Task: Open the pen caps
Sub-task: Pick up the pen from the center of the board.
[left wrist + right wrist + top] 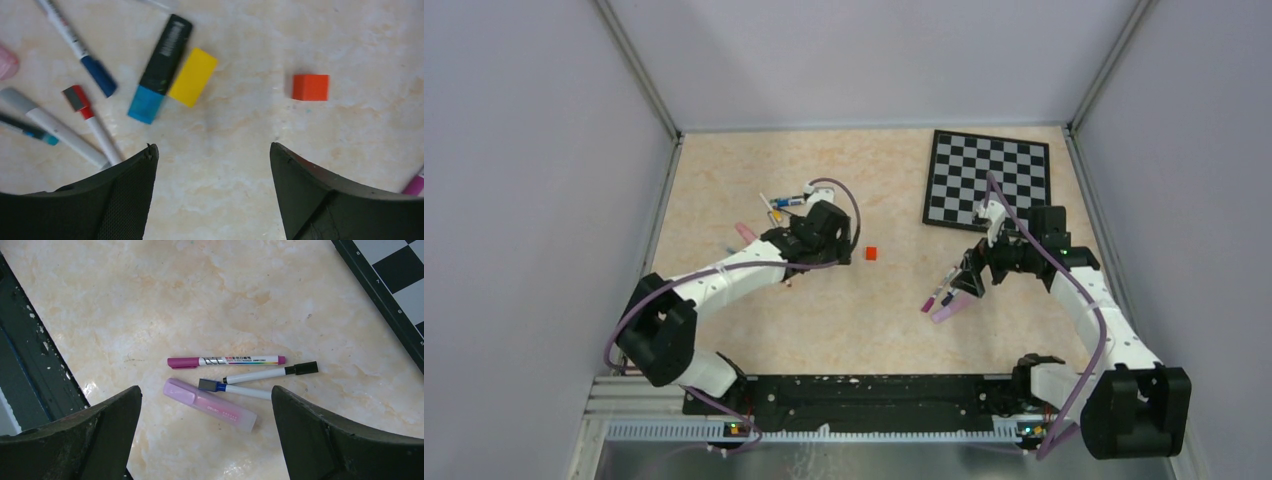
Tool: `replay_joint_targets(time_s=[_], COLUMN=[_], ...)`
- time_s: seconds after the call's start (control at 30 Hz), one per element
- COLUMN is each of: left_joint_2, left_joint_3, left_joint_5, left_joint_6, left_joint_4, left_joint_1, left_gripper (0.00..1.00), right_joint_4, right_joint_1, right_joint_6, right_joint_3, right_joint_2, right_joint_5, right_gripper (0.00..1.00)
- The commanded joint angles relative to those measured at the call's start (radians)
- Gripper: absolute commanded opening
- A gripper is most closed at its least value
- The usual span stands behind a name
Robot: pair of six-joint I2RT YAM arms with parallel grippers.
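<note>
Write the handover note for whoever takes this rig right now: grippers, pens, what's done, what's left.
Left gripper: open, empty, hovering beside the left pile of pens.
Right gripper: open, empty, above four pens: purple marker, black-capped pen, blue pen, pink highlighter.
Done: nothing certain; those four look capped.
Left: uncap every pen. The red cube is not part of it.

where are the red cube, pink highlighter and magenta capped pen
red cube [310, 87], left wrist view, top face
pink highlighter [210, 411], right wrist view, mid barrel
magenta capped pen [226, 360], right wrist view, white barrel
</note>
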Motion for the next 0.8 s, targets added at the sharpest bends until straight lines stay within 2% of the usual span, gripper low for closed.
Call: replay_joint_targets(time_s=[0.0,0.1,0.23,0.43,0.77], left_joint_2=[-0.121,-0.195,-0.225,-0.160,-0.128], left_joint_3=[-0.067,-0.144,-0.170,-0.139,-0.129], left_joint_5=[-0.048,0.024,0.033,0.048,0.091], left_joint_6=[0.009,0.033,0.067,0.062,0.054], left_joint_4=[-0.064,-0.017,0.008,-0.013,0.003], left_joint_1=[0.125,0.254,0.324,0.378,0.389], left_gripper=[0.82,0.75,0.72,0.67,0.66], right_joint_4=[0.047,0.046,0.051,0.054,0.064], right_joint_1=[-0.005,-0.005,-0.005,-0.005,-0.016], right_joint_6=[-0.014,-0.014,-0.013,-0.013,0.008], right_joint_3=[0.008,0.008,0.005,0.004,0.019], right_joint_2=[0.005,0.010,0.014,0.020,0.019], right_joint_5=[-0.008,-0.007,-0.003,0.008,0.041], right_gripper=[0.99,0.99,0.99,0.99,0.99])
